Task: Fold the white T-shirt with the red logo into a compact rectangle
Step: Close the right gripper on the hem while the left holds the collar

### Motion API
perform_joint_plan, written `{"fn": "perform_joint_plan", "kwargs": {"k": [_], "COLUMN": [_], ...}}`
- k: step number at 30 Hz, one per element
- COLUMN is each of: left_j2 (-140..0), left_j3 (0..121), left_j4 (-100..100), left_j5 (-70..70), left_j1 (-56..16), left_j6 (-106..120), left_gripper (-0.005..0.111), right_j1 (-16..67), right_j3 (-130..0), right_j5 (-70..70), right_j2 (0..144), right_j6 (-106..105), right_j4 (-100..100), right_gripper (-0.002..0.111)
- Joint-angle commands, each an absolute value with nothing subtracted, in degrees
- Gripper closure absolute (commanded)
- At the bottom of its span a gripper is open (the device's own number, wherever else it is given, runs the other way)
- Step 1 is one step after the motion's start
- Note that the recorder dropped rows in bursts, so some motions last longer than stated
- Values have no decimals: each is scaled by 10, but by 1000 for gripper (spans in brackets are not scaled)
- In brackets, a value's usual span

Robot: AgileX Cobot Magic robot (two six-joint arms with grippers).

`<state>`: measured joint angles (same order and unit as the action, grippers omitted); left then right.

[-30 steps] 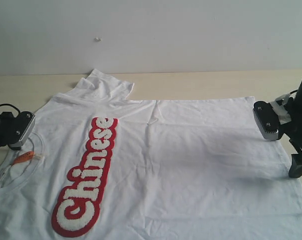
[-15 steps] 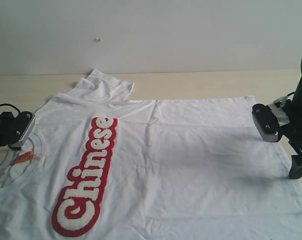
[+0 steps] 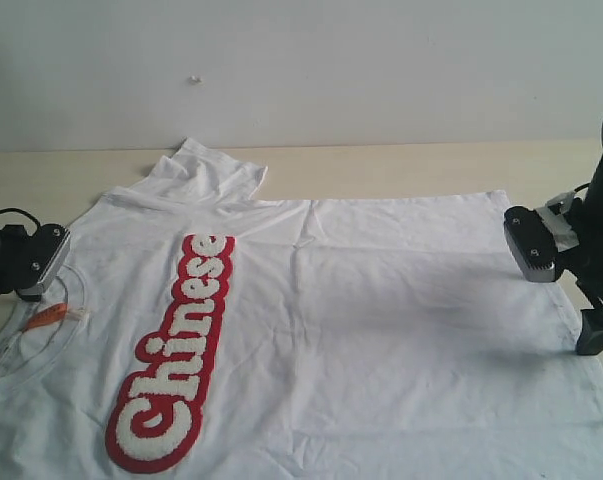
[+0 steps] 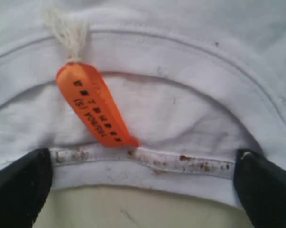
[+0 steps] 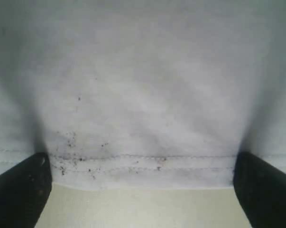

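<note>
A large white cotton T-shirt [image 3: 381,330] lies spread flat, front side up, over a pale beige tabletop [image 3: 411,165] that ends at a plain white wall [image 3: 331,70]. The shirt lies sideways, with its neck at the surface's left edge and its hem at the right edge.

At the left edge, the black left gripper [image 3: 16,315] sits over the ribbed crew-neck collar [image 3: 71,300], its fingers spread wide apart and holding nothing. In the left wrist view the two dark fingertips [image 4: 19,190] stand at either end of a stretch of collar rim [image 4: 180,61], with bare tabletop showing below the rim. A small orange neck tag [image 4: 95,111] with dark print hangs from a white string loop [image 4: 67,33] inside the neck – in the exterior view it shows as a small orange strip [image 3: 46,315] just beside the gripper.

Right of the collar, the long red logo band with fuzzy white letters reading "Chinese" [image 3: 181,350] runs from the near edge toward the far one. Beyond it, one short sleeve [image 3: 206,175] lies bunched toward the surface's far edge. The body of the shirt carries light wrinkles.

At the right edge, the black right gripper [image 3: 563,292] sits at the stitched hem [image 5: 147,164], fingers likewise wide apart and empty. Its wrist view shows the hem – marked with dark specks – lying between the two fingertips [image 5: 266,190], with tabletop beyond the cloth's edge. Whether either gripper touches the fabric cannot be told.
</note>
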<state>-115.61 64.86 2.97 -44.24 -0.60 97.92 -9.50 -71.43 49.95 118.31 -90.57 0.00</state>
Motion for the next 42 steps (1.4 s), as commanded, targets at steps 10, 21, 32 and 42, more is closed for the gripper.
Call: {"fn": "perform_joint_plan", "kwargs": {"k": [10,21,32,42], "left_j2": [-1186,-1186,-1186,-1186], "left_j3": [638,638,638,638], "left_j4": [33,33,33,33], "left_j5": [-364,-364,-364,-361], "left_j1": [-5,-5,-5,-5], "left_j6": [981,981,981,981], "left_gripper": [2,2,2,2], "right_j1": [-96,-96,-96,-96], "right_j3": [-713,-713,-713,-713], "right_j5": [496,496,496,481], "right_j2": [1197,1197,1197,1197], "right_j6": [-907,-907,-907,-907], "right_j4": [0,0,0,15], "right_gripper": [3,3,3,3]}}
